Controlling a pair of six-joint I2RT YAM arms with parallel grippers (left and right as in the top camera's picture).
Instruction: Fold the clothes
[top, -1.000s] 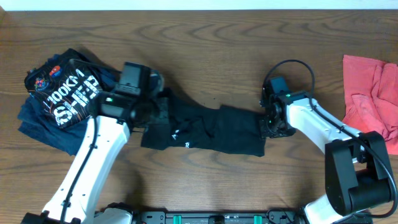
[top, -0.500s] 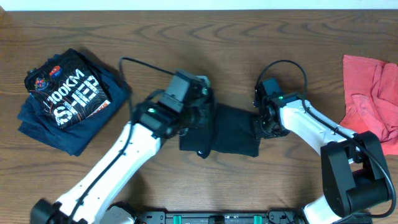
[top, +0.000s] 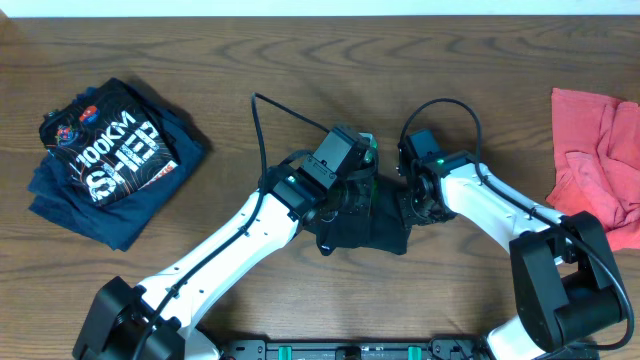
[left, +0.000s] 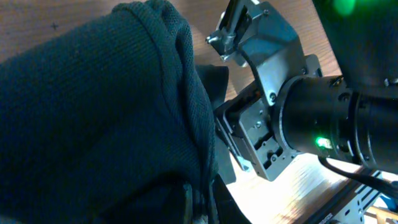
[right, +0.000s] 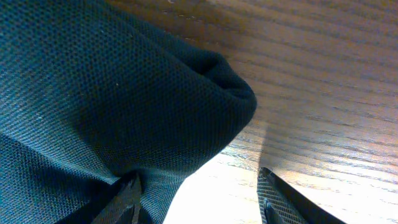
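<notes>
Since the earlier frame, the black tee (top: 365, 228) is doubled rightward on the bench (top: 300, 60) by the left pincer (top: 362, 195), clamped on it. The right pincer (top: 412, 205) is held apart. The red garment (top: 600, 150) is left unfolded.

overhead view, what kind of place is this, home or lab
Most likely a robotics lab bench, not a home: a left arm and right arm work a black tee on a wooden table, with a navy 100KM tee and a red garment set aside.
</notes>
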